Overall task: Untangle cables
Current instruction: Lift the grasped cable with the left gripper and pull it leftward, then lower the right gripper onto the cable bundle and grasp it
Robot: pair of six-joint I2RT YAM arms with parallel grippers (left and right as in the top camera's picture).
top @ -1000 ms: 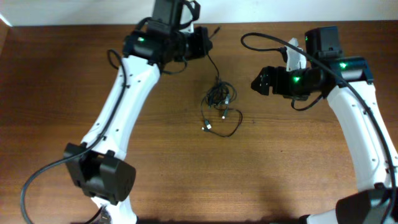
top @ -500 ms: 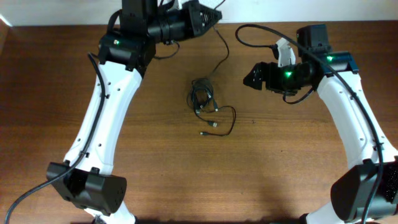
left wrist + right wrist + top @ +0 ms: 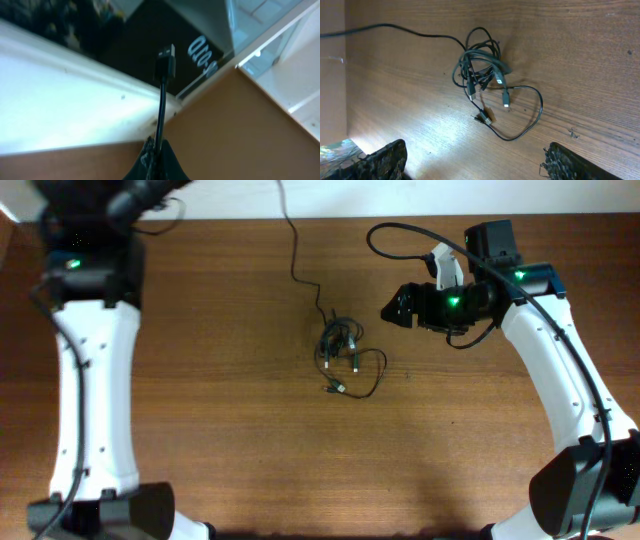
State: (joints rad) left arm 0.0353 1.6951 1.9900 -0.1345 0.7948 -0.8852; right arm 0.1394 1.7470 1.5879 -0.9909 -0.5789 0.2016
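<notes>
The cables [image 3: 340, 345] lie as a small black knot mid-table, with a loose loop [image 3: 368, 380] and small plug ends to its front. From the knot one cable [image 3: 294, 250] runs up and back, past the table's far edge. In the left wrist view my left gripper [image 3: 158, 150] is shut on that cable, whose USB plug [image 3: 166, 59] sticks out beyond the fingertips. In the overhead view that gripper is past the top edge. My right gripper [image 3: 396, 307] hovers open just right of the knot. In its wrist view the knot [image 3: 481, 62] lies ahead of the spread fingers [image 3: 380, 159].
The white left arm [image 3: 95, 350] stands along the table's left side. The right arm [image 3: 560, 370] stands along the right side, with a thick black arm cable [image 3: 400, 228] arching over it. A white wall borders the far table edge [image 3: 420, 218].
The left arm has swung left and up, drawing one cable out of the knot toward the back. The knot has shifted slightly to the left. The right gripper has edged left, staying open.
</notes>
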